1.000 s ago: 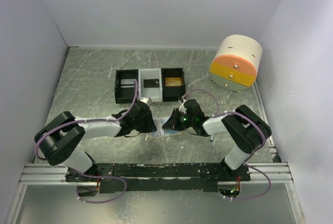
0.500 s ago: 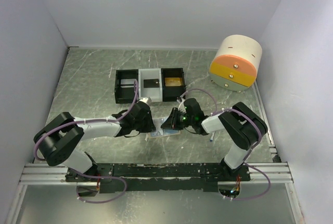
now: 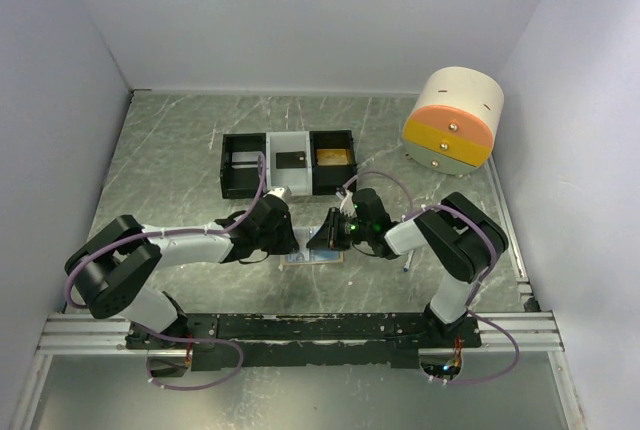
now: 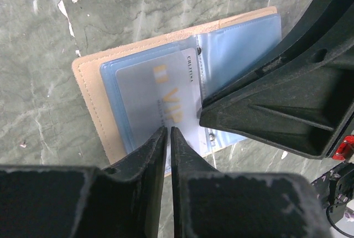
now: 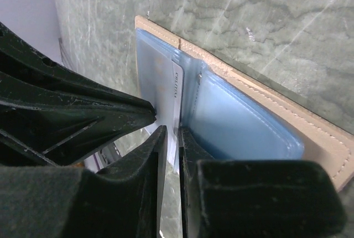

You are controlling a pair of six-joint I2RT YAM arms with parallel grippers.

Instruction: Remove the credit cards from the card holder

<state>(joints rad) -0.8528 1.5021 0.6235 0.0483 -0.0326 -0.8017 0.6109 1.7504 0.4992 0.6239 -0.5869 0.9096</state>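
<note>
The tan card holder (image 4: 89, 102) lies open on the table, pale blue inside. It also shows in the top view (image 3: 312, 258) and the right wrist view (image 5: 318, 133). A pale credit card (image 4: 160, 91) with gold "VIP" lettering sits in its left pocket. My left gripper (image 4: 168, 130) is shut, its tips resting on that card near the holder's near edge. My right gripper (image 5: 172, 132) faces it from the other side, with its jaws closed on the card's (image 5: 166, 91) free edge at the holder's centre fold. In the top view the two grippers (image 3: 290, 240) (image 3: 322, 235) meet over the holder.
A three-compartment black-and-white tray (image 3: 288, 190) stands behind the holder, with a black card (image 3: 290, 159) and a gold card (image 3: 333, 157) in it. A round cream, orange and yellow drawer unit (image 3: 453, 122) stands at the back right. White walls enclose the table.
My right gripper has moved only slightly left over the card holder, beside the left gripper. The holder now lies mostly hidden under both grippers. The left arm has barely moved.
</note>
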